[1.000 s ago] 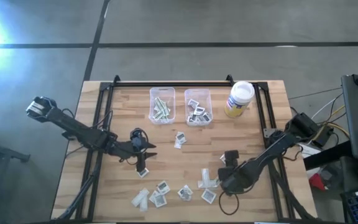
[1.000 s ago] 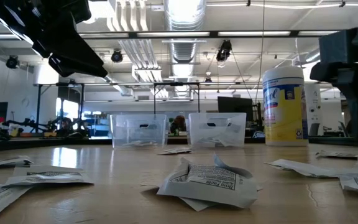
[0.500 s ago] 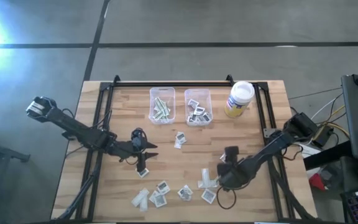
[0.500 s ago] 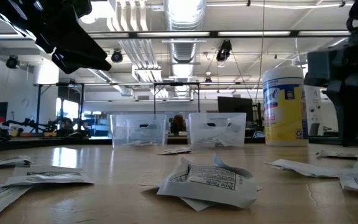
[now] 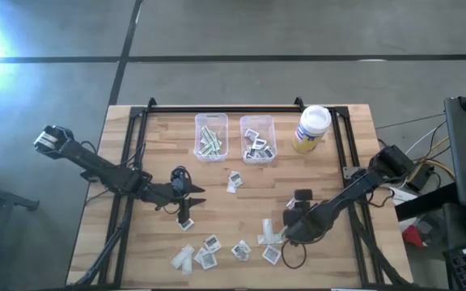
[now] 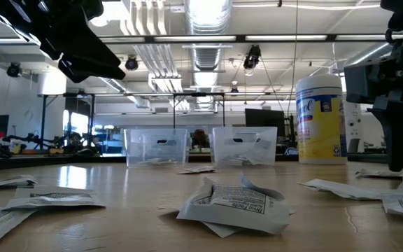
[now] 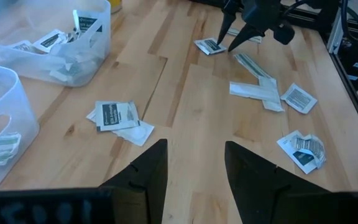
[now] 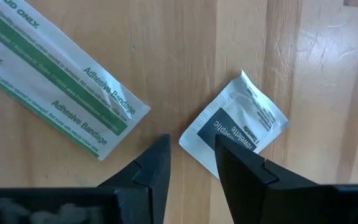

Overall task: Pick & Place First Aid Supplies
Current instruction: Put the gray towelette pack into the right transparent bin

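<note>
- Left gripper: we hover mid-table over a square packet, fingers parted, nothing held.
- Left bin: some strip packets are in.
- Right bin: some square packets are in.
- Loose packets: about a dozen are scattered along the near edge and mid-table, so by our read less than half is sorted.
- Right gripper: we are low over a towelette packet beside bandage strips; jaws narrow but not clamped, with the packet's corner between the tips and no grip yet.
- Jar: untouched at the far right.
</note>
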Robot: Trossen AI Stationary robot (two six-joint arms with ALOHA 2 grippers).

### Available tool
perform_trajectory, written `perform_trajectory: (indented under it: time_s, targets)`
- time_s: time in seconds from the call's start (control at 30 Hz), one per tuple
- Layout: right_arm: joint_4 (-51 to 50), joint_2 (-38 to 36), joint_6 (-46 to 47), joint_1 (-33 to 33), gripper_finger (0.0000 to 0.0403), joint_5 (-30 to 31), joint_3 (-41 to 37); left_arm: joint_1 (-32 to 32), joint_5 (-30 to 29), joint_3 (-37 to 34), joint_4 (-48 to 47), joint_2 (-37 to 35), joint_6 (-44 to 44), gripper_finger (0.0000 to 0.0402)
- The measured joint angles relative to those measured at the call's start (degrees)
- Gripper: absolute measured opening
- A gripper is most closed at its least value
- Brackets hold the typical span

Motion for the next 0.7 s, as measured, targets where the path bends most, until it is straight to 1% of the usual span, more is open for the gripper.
perform_trajectory:
  time_s: [0.43, 0.7]
  targets:
    - [1.67, -0.08, -0.25, -2.7, 0.0106, -1.55, -1.48, -0.01, 0.0, 0.0, -0.02, 0.0, 0.04, 0.0151]
    - [2.0, 0.01, -0.25, -4.22, 0.0074, -1.62, -1.77, 0.01, 0.0, 0.0, -0.02, 0.0, 0.02, 0.0151]
